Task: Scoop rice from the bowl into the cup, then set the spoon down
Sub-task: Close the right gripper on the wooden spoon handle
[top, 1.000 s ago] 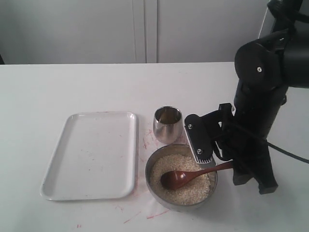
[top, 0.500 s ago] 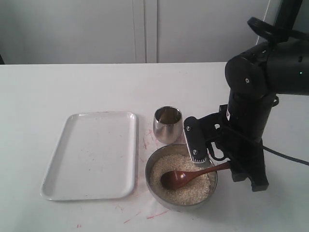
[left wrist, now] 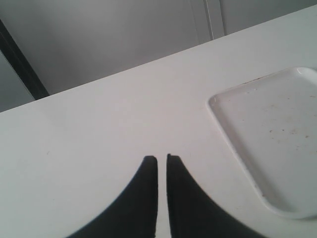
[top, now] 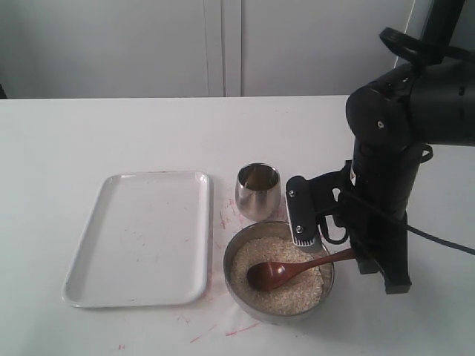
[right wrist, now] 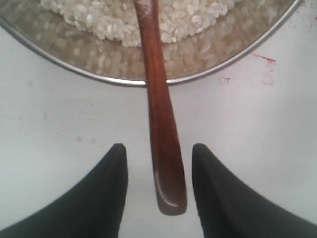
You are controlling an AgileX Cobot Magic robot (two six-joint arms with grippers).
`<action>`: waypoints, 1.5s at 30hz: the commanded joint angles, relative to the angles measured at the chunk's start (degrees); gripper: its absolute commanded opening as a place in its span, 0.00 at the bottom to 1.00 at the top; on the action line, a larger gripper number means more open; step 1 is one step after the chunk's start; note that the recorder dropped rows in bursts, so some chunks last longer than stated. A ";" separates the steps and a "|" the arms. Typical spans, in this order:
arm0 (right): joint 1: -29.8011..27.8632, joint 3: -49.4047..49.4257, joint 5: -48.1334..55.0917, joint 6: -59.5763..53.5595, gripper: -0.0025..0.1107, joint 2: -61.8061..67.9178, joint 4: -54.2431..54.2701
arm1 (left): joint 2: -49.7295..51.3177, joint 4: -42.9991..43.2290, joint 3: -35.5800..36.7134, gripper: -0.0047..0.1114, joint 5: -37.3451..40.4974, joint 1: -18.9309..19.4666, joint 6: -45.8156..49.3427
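The bowl (top: 236, 276) sits on the white table (top: 111, 133), filled with rice (top: 256, 252). The spoon (top: 297, 268) lies in it: its oval end rests on the grains near the middle of the bowl. Its slim handle runs out across the rim and ends past the bowl, on the side where the right arm (top: 386, 148) stands.

That arm rises beside the bowl. Its bulky upper joint is held high and its lower links drop steeply, so the wrist points down at the handle's free end. The right gripper (right wrist: 158, 147) is spread wide around that end. Its two dark fingers (right wrist: 106, 198) sit one on each side of the wood, just outside the bowl's rim. Bare table shows between each finger and the handle, so neither touches it. In the exterior view, the ribbed housing on the wrist shows on the cup side of the handle, close to the rim, and the fingers come down farther out, at the handle's free end.

The cup (top: 258, 190) stands upright just beside the bowl's far rim. I cannot tell whether the two touch. A white tray (top: 139, 237) lies flat on the side of the bowl away from the right arm, close but apart from it. Faint red marks (top: 226, 216) streak the table between tray and bowl.

The left gripper (left wrist: 159, 158) shows only in its own wrist view. It hovers over bare table by a corner of the tray, its fingertips drawn almost together with a thin slit between them and nothing held. Its place relative to the bowl cannot be told.
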 commanded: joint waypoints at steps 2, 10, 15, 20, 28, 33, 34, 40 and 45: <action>0.30 0.27 -1.01 0.30 0.38 0.03 2.76 | -0.05 -0.39 -0.18 0.16 -0.11 -0.06 -0.08; 0.30 0.27 -0.95 0.30 0.36 0.03 2.53 | -0.05 -0.39 -0.18 0.16 -0.11 -0.06 -0.08; 0.30 0.27 -1.20 0.30 0.36 0.03 2.53 | -0.05 -0.39 -0.18 0.16 -0.11 -0.06 -0.08; 0.30 0.27 -2.24 0.30 0.36 0.03 2.53 | -0.05 -0.39 -0.18 0.16 -0.11 -0.06 -0.08; 0.30 0.27 -2.60 0.30 0.36 0.03 2.90 | -0.05 -0.39 -0.18 0.16 -0.11 -0.06 -0.08; 0.30 0.27 -2.77 0.30 0.36 0.03 3.94 | -0.05 -0.39 -0.18 0.16 -0.11 -0.06 -0.08; 0.30 0.27 -2.77 0.30 0.36 0.03 3.94 | -0.05 -0.39 -0.18 0.16 -0.11 -0.06 -0.08; 0.30 0.27 -2.63 0.30 0.36 0.03 3.94 | -0.05 -0.39 -0.18 0.16 -0.11 -0.06 -0.08; 0.30 0.27 -1.89 1.34 0.36 0.03 3.94 | -0.05 -0.39 -0.18 0.16 -0.11 -0.06 -0.08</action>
